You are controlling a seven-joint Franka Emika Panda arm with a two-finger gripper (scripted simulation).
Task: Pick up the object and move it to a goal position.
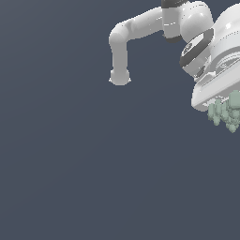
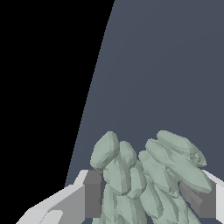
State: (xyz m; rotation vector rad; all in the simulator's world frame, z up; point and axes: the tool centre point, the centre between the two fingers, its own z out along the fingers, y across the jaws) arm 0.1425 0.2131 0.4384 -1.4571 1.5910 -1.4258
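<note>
The object is a pale grey-green knobbly cluster of rounded lumps. In the wrist view it fills the space between the two grey finger pads, which press on it from both sides. My gripper is shut on the object. In the exterior view the object hangs under the white hand at the exterior view's right edge, held up off the dark ground. The fingers themselves are hidden there behind the hand and the lumps.
The white arm arches across the top of the exterior view, with its base standing on the flat dark grey-blue ground. A black area borders the ground in the wrist view.
</note>
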